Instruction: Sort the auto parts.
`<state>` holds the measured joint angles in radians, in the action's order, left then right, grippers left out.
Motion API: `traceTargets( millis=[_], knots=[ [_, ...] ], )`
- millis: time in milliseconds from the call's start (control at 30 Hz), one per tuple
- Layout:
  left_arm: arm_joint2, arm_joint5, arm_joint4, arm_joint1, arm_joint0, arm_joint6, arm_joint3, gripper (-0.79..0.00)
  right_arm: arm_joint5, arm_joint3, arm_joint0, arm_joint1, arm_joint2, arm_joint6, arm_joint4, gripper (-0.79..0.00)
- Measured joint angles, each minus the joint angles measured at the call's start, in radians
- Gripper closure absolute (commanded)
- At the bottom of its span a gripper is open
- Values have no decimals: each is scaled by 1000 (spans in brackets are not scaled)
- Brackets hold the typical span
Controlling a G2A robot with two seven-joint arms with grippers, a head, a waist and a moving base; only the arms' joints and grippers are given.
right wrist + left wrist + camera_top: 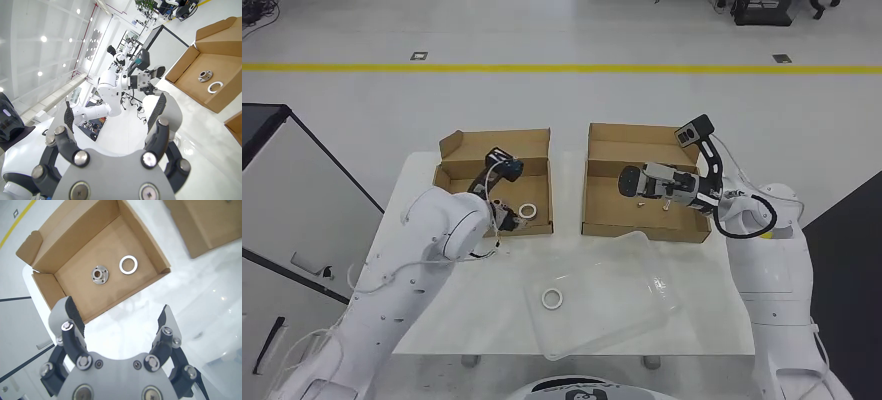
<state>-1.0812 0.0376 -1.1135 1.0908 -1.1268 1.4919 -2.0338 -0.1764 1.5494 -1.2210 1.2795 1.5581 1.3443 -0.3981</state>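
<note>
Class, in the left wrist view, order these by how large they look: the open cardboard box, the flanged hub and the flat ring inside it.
1. open cardboard box, by far the largest.
2. flat ring and flanged hub: they look about alike, so they are left unranked.

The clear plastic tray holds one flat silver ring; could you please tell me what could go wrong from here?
1. The flat silver metal ring lies flush on the clear plastic tray; the open left hand may slide it rather than pinch it.
2. The tray's transparent rim is hard to see, so a descending hand could clip and shift it.
</note>
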Motion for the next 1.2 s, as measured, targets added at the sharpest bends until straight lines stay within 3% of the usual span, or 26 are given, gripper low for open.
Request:
traceTargets(
  millis=[200, 400, 567, 867, 1200],
  knots=[
    [-25, -72, 88, -13, -63, 45, -163, -785, 0, 0, 0, 0, 0, 0, 0, -785],
    [28, -139, 109, -38, -101, 44, -216, -785, 0, 0, 0, 0, 0, 0, 0, -785],
    [112, -153, 88, -59, -84, 44, -234, -785, 0, 0, 0, 0, 0, 0, 0, -785],
    [249, -137, 173, -92, 28, 44, -244, -785, 0, 0, 0, 0, 0, 0, 0, -785],
    [470, -9, 331, -127, 254, 44, -149, -776, 0, 0, 0, 0, 0, 0, 0, -785]
  ],
)
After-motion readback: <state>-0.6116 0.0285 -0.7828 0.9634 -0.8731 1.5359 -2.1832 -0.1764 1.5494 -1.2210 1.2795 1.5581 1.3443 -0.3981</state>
